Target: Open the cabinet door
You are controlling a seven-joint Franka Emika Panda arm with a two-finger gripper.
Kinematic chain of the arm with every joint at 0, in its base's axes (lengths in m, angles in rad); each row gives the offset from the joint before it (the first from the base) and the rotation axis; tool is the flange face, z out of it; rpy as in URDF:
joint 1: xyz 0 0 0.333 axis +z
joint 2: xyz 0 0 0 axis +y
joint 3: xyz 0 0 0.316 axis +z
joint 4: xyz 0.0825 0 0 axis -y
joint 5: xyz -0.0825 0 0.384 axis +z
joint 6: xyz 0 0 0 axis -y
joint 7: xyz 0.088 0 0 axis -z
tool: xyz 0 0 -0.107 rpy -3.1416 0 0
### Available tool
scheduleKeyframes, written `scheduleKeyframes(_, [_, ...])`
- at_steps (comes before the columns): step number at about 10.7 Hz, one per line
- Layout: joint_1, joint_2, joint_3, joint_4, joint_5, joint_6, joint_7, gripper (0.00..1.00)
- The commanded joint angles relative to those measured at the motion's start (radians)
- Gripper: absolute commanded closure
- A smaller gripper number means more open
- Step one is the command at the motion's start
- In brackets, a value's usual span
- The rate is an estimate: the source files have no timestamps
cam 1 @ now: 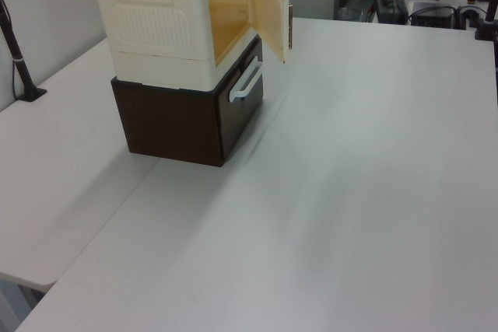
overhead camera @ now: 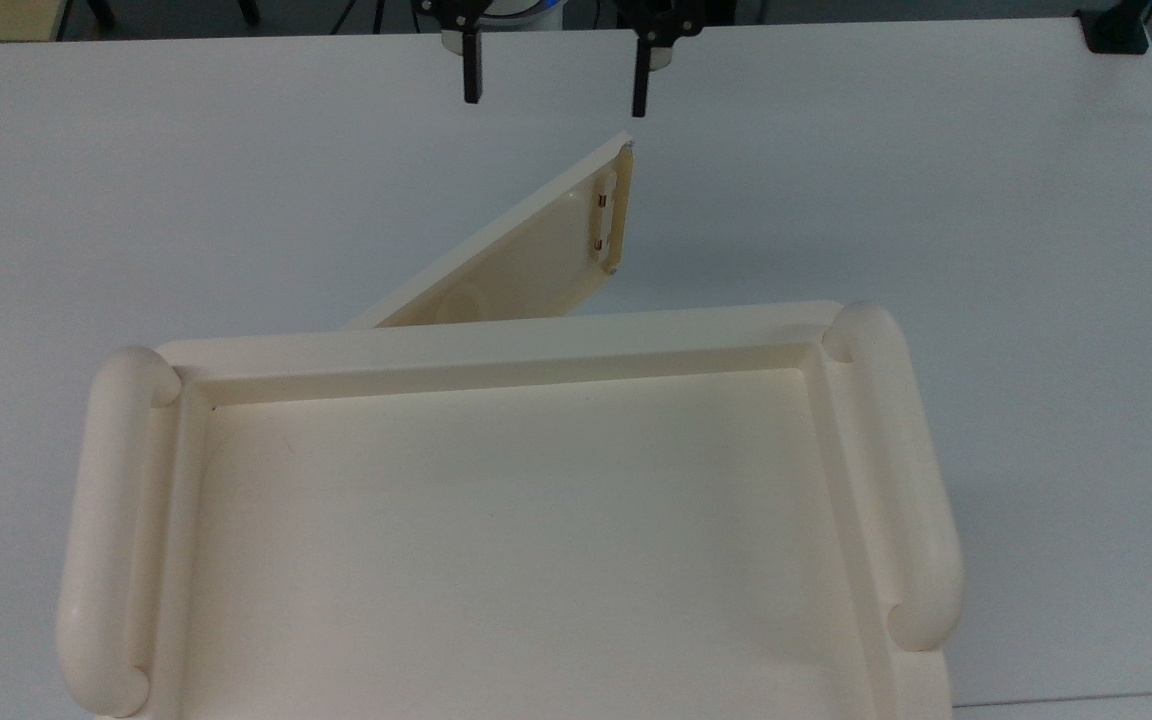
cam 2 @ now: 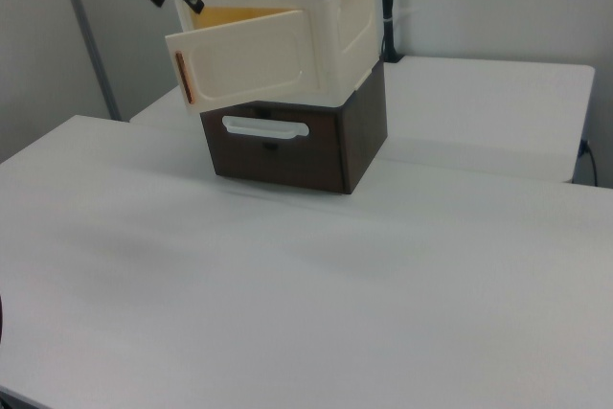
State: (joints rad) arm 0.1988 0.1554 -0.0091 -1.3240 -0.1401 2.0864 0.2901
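1. Nearest in the top view is the cabinet point(overhead camera: 496, 530), its recessed tray top flanked by two rounded tube handles point(overhead camera: 116, 530).
2. In the left view the cabinet sits on a dark brown drawer unit point(cam 1: 183, 122) with a white pull handle point(cam 1: 247, 83), on the white desk point(cam 1: 350, 192).
3. The cabinet door point(overhead camera: 526, 250) is swung out at an angle from the front, hinged on the top view's left, its free edge with two small metal pieces point(overhead camera: 600, 222) pointing away.
4. Beyond the door's free edge, my tool point(overhead camera: 556, 75) hangs above the desk, fingers point(overhead camera: 472, 75) spread wide, touching nothing.
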Motion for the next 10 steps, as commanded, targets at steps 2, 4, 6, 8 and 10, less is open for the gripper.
scheduleKeyframes(2, [0.073,0.065,0.003,-0.007,0.033,0.172,-0.002,0.00])
scheduleKeyframes(4, [0.079,0.096,0.003,-0.026,0.024,0.170,-0.012,0.00])
scheduleKeyframes(6, [0.067,0.081,-0.011,-0.046,0.022,0.091,-0.035,0.00])
scheduleKeyframes(8, [0.022,0.056,-0.012,-0.047,0.022,-0.033,-0.069,0.00])
scheduleKeyframes(10, [0.004,0.040,-0.012,-0.047,0.023,-0.119,-0.075,0.00])
